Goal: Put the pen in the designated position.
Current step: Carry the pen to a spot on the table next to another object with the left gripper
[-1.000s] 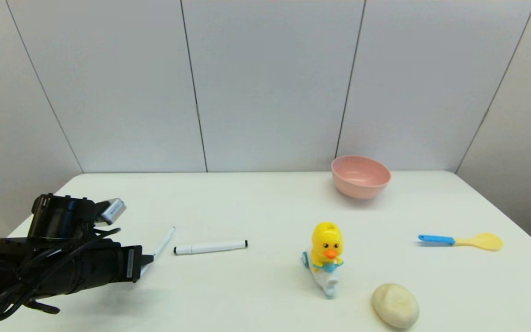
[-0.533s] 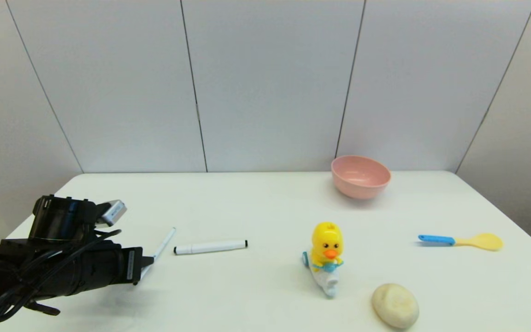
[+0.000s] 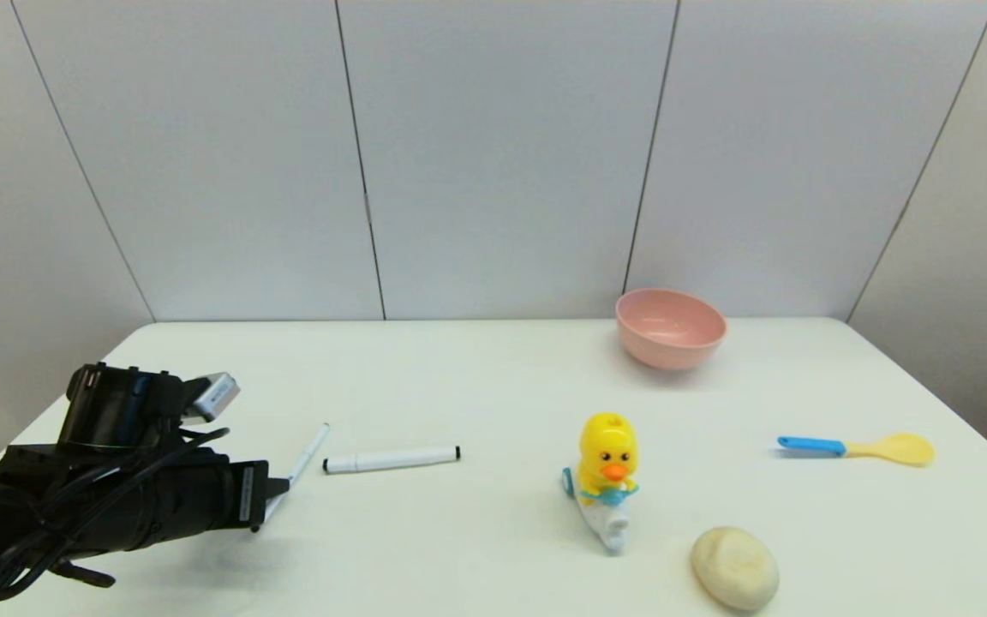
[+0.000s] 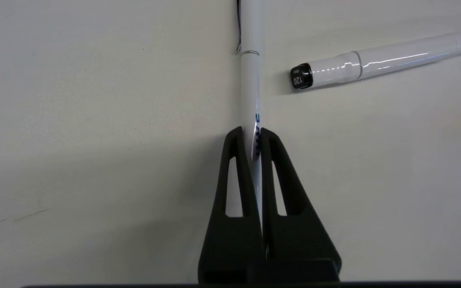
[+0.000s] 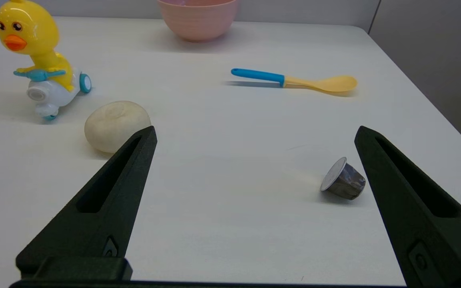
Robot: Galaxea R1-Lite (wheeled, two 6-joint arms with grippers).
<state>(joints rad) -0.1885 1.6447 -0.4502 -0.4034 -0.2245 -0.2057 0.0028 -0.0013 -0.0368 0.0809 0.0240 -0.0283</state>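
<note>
On the white tabletop (image 3: 493,377) I see a pink bowl (image 3: 670,326) at the far side, a yellow duck toy (image 3: 606,476) in the middle and, near the left edge, the left gripper (image 4: 251,134), its jaws closed tight on the thin white pen (image 4: 250,80). The pen sticks out forward from the jaws, low over the tabletop, just beside the thicker marker (image 3: 391,459) but apart from it. The right gripper (image 5: 254,134) waits at the near right with its jaws wide and holding nothing, a small dark capsule (image 5: 343,179) lying near one finger.
</note>
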